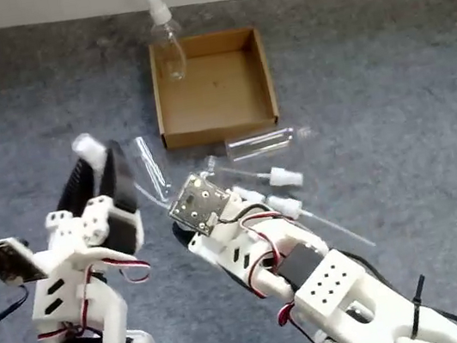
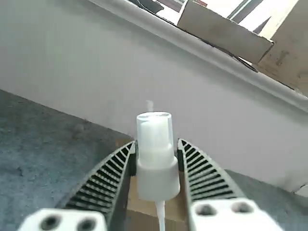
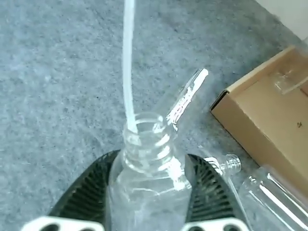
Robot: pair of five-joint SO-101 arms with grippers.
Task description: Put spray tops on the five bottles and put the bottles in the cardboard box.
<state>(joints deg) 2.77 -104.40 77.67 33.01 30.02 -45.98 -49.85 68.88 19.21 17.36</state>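
Jaws of the left gripper [image 2: 156, 143] pinch a white spray top [image 2: 155, 168] by its collar, nozzle cap up, so that its dip tube [image 3: 127, 62] hangs free below. Those of the right gripper [image 3: 154, 155] clamp the body of a clear bottle [image 3: 147, 192] just under the shoulder, leaving the open neck exposed. We read this as an alignment hold: one arm steadies the bottle while the other presents the top above it, and the right wrist view shows the tube's end already inside the neck. The cap itself sits well above the thread, so the top is not yet seated. The cardboard box [image 1: 220, 127] lies open on the grey carpet [image 1: 390, 94] beyond both arms, within reach for the later drop. One capped bottle [image 1: 166, 38] stands at its far left corner, its base inside the wall as far as we can tell. Two uncapped bottles lie on their sides, one [image 1: 259, 142] just in front of the box and one [image 1: 151, 166] between the box and the left arm. Three loose spray tops [image 1: 286, 177] [image 1: 284, 206] lie beside the right arm with their tubes trailing across the carpet. We judge the task to be at its second bottle of five. We can read no label, brand or writing on the bottles, the tops or the box.
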